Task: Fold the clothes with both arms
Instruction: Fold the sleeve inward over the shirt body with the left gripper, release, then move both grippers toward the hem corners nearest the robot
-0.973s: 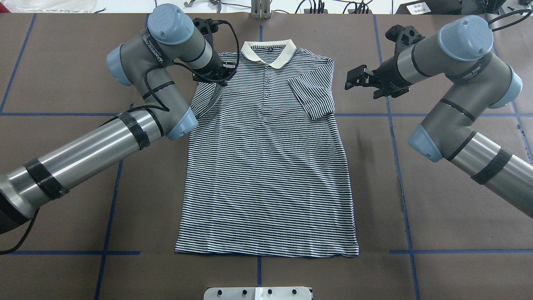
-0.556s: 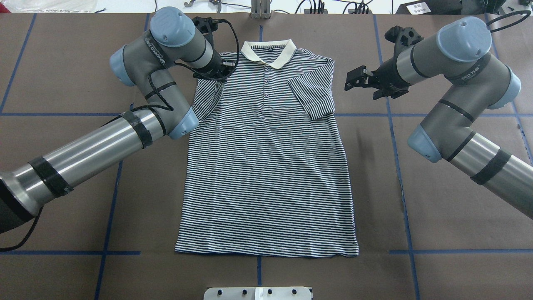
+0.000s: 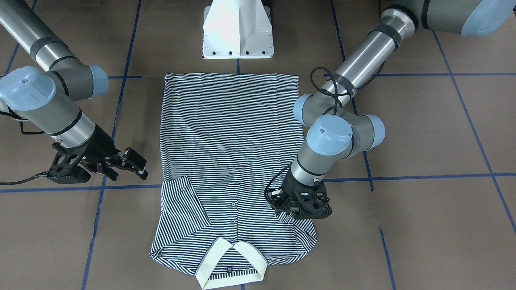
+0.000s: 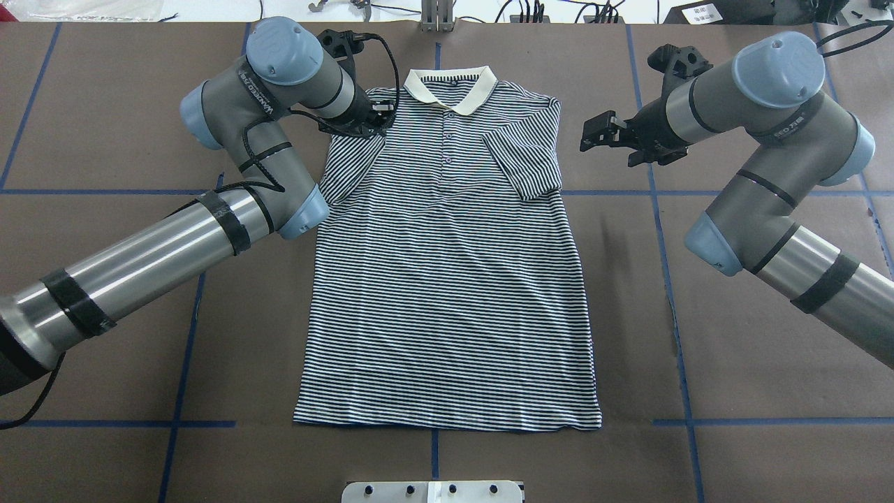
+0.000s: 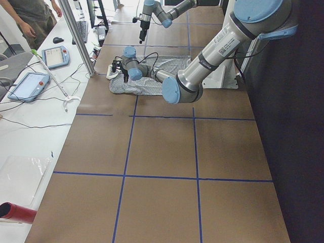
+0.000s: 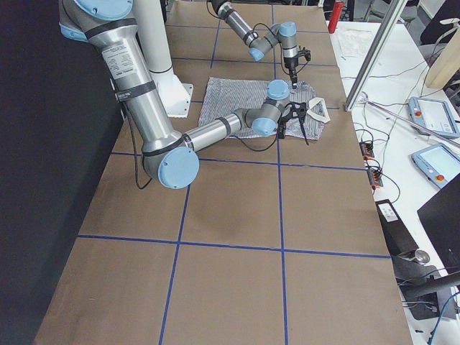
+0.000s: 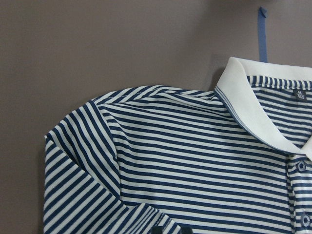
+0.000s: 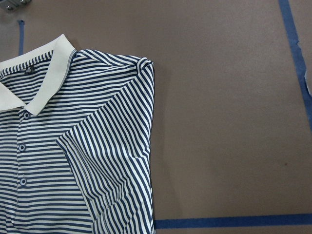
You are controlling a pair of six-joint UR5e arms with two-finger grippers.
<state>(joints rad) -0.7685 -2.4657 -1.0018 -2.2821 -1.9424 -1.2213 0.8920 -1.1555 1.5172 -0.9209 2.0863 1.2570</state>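
Observation:
The striped polo shirt (image 4: 447,293) lies flat and face up on the brown table, with its cream collar (image 4: 450,87) at the far edge. It also shows in the front view (image 3: 229,141). The sleeve on my right side (image 4: 524,157) is folded in over the chest. My left gripper (image 4: 367,126) is low over the other shoulder, where that sleeve (image 7: 83,195) is turned in. A dark fingertip shows at the bottom middle of the left wrist view, at the sleeve hem, and the gripper is opening to let go of the sleeve. My right gripper (image 4: 594,134) is open and empty, beside the shirt.
The white pedestal base (image 3: 238,30) stands by the shirt's hem. Blue tape lines (image 4: 670,293) grid the table. A metal post (image 4: 436,14) and cables sit at the far edge. Benches with tablets (image 5: 28,83) and a person (image 5: 30,20) are beyond the table.
My left gripper has shifted slightly toward the far edge and the collar, and the turned-in sleeve lies flatter. My right gripper has barely moved and stays open.

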